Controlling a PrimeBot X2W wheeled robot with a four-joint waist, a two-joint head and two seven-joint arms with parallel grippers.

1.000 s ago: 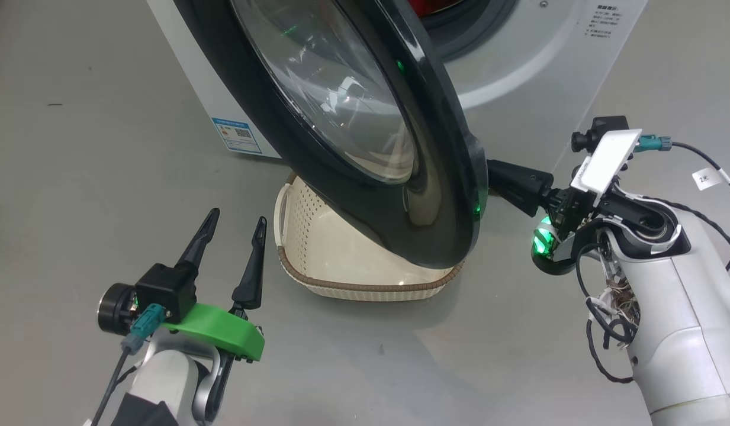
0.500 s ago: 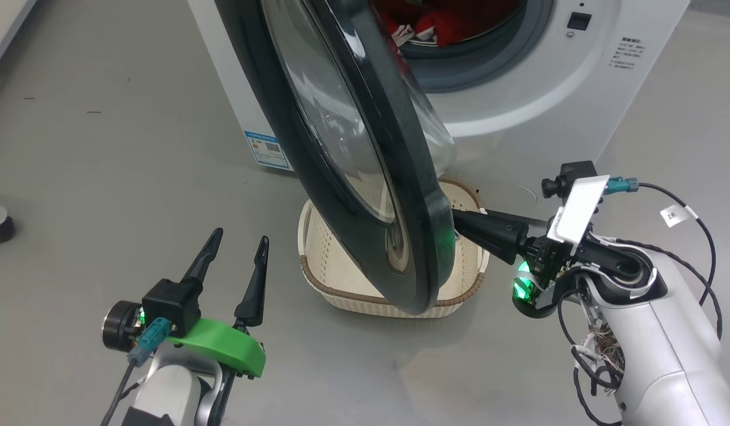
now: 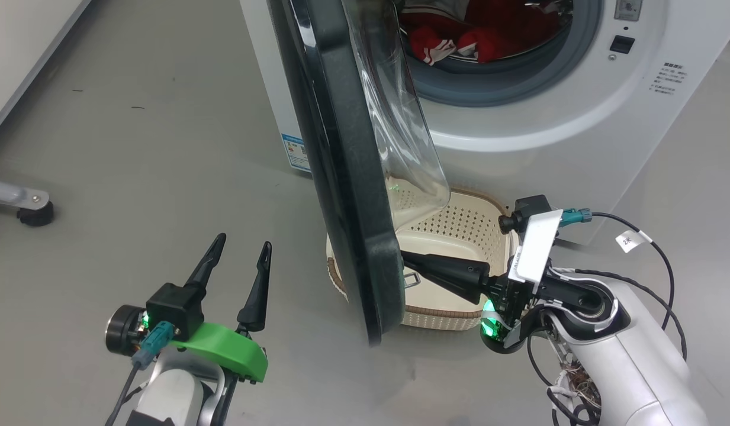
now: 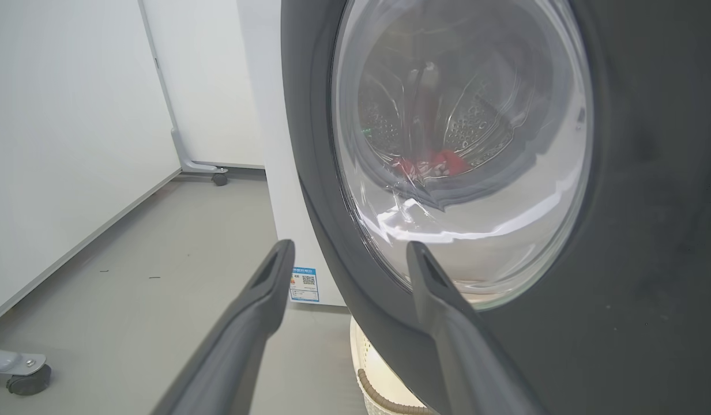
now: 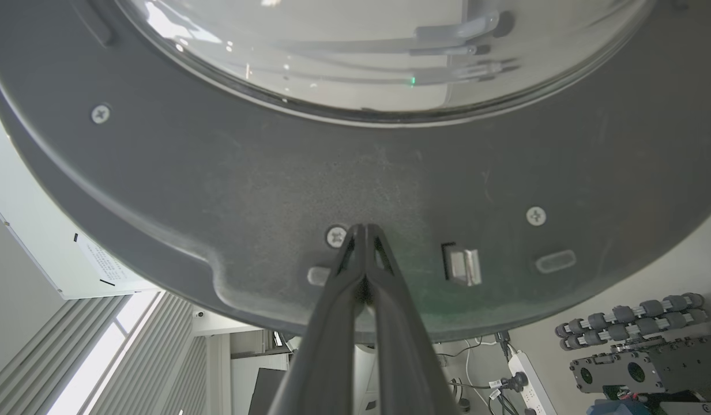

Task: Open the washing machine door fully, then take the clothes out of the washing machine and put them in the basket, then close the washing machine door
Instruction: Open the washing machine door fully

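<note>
The large round glossy black washing machine door, with its bulging clear glass bowl, stands wide open and edge-on to my head camera. Its lower edge hangs over the small cream perforated basket with the brown woven-look rim, which sits on the floor close against the big white front-loading washing machine. The bright red clothes, 1 with white striped trim, lie in the drum, untouched. My right gripper is clenched on nothing: its 2 dark fingers are pressed together, tips touching the door's matte inner face just beside the metal latch hook. My left gripper is spread wide and empty, hovering on the door's outer side. I judge the opening step nearly finished. What worries me is that the closed tips have no hold, only a push, so they could skid across the plastic toward the glass or slip off the rim. The door's sweep also leads toward my left fingers, and a knock there could stop it short of fully open.
</note>
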